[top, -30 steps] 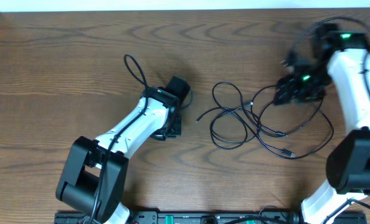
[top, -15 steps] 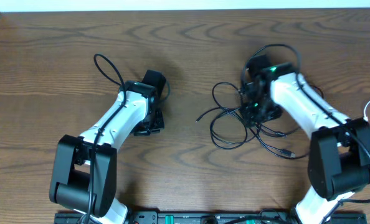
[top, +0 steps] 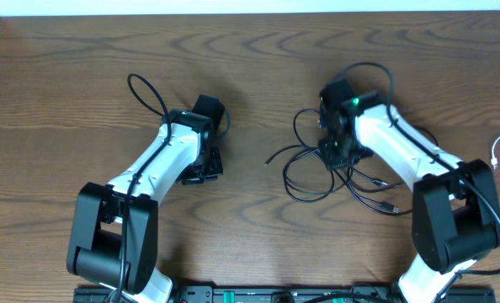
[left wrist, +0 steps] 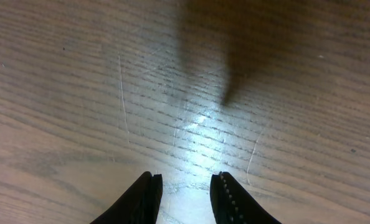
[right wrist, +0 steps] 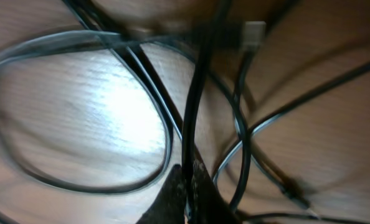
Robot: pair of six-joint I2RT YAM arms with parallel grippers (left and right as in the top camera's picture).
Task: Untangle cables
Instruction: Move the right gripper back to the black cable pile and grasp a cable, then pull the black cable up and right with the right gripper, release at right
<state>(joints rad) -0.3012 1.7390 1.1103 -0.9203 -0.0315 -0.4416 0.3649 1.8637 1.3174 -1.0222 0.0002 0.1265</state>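
Right gripper (right wrist: pixel 188 186) is pinched shut on one strand of the black cables (right wrist: pixel 199 93) tangled right of centre on the bench (top: pixel 65 84); my left gripper (left wrist: pixel 185 180) hovers narrowly parted, empty, well apart.

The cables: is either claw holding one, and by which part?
The right gripper is shut on a black cable, pinching it along its length, not at a plug. The left gripper is open and holds nothing.

We are looking straight down at the table (top: pixel 65 67). Our left wrist camera is facing down at bare wood from close by, past the left gripper (left wrist: pixel 185 177). Our right wrist camera is sitting even nearer over the cables (right wrist: pixel 199 93), which we are also seeing overhead.
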